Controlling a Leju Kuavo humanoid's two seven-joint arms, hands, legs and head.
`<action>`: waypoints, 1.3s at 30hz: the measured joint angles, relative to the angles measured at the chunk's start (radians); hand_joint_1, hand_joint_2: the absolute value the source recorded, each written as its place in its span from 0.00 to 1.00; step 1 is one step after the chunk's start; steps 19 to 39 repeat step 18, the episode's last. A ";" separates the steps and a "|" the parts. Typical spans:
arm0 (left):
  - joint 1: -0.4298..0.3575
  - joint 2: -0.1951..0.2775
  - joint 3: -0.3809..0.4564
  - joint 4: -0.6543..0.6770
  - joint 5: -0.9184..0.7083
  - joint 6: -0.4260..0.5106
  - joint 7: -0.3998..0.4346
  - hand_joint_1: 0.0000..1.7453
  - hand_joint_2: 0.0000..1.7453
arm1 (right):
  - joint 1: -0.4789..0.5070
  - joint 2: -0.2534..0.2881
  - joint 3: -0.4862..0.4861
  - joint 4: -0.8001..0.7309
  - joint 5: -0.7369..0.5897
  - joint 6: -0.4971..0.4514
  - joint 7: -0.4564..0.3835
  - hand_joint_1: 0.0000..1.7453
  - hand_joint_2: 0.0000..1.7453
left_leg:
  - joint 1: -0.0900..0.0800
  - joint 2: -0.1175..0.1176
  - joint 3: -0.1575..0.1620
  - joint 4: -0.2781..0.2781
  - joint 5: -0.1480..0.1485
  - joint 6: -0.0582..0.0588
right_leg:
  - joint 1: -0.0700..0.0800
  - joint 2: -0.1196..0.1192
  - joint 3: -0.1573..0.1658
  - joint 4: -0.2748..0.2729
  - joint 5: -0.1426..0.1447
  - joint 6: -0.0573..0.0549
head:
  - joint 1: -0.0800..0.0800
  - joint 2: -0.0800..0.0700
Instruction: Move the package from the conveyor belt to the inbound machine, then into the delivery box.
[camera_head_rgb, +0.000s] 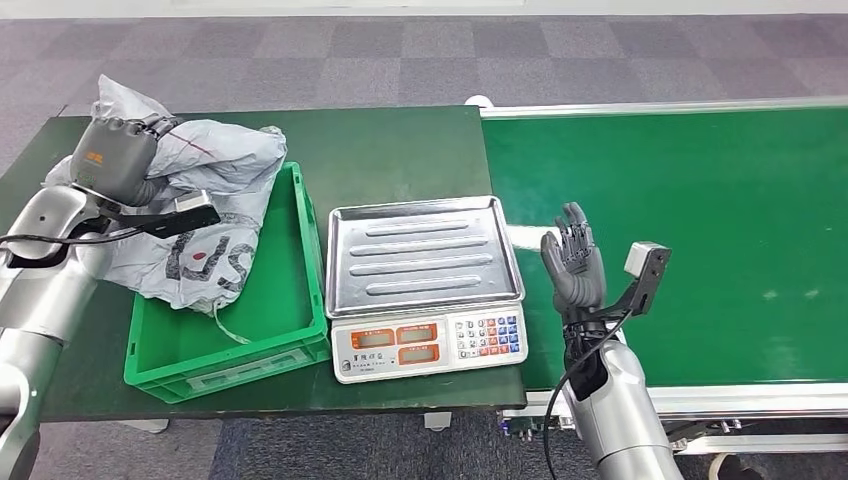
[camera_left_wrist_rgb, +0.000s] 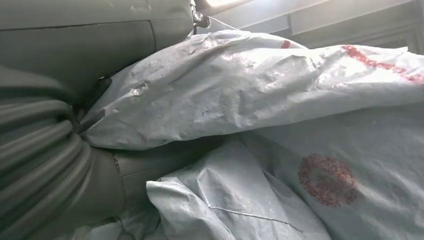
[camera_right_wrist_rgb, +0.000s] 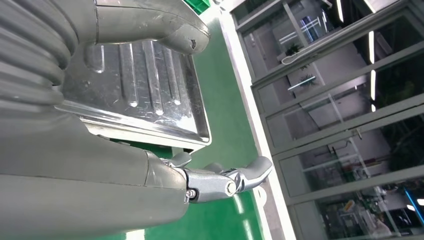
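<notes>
Package (camera_head_rgb: 205, 215): grey crumpled bag, draped over the green crate's (camera_head_rgb: 296, 300) far-left rim, long axis running from far-left toward near-right.
Left robot hand (camera_head_rgb: 115, 158): grasping the package's upper end.
Right robot hand (camera_head_rgb: 574, 262): released, fingers upright, beside the scale (camera_head_rgb: 425, 285).

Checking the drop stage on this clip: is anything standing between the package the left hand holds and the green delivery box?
Nothing visible does. The left hand grips the grey package at its top, and the bag already hangs over the green delivery box, its lower part inside the walls. The scale stands beside the box, not in the path.
</notes>
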 joint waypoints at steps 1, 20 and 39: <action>0.007 0.002 0.008 -0.002 -0.003 -0.001 0.002 1.00 1.00 | 0.000 0.000 0.000 0.000 0.000 0.000 0.000 0.00 1.00 | 0.000 0.000 0.000 0.000 0.000 0.000 | 0.000 0.000 0.000 0.000 0.000 0.000 | 0.000 0.000; 0.288 -0.060 0.178 -0.037 0.017 -0.058 -0.102 0.00 1.00 | 0.018 0.006 -0.015 -0.008 0.040 0.001 0.005 0.00 1.00 | -0.001 0.001 0.000 0.000 0.000 0.000 | -0.001 0.001 -0.001 0.000 0.000 0.000 | 0.000 0.000; 0.288 -0.060 0.178 -0.037 0.017 -0.058 -0.102 0.00 1.00 | 0.018 0.006 -0.015 -0.008 0.040 0.001 0.005 0.00 1.00 | -0.001 0.001 0.000 0.000 0.000 0.000 | -0.001 0.001 -0.001 0.000 0.000 0.000 | 0.000 0.000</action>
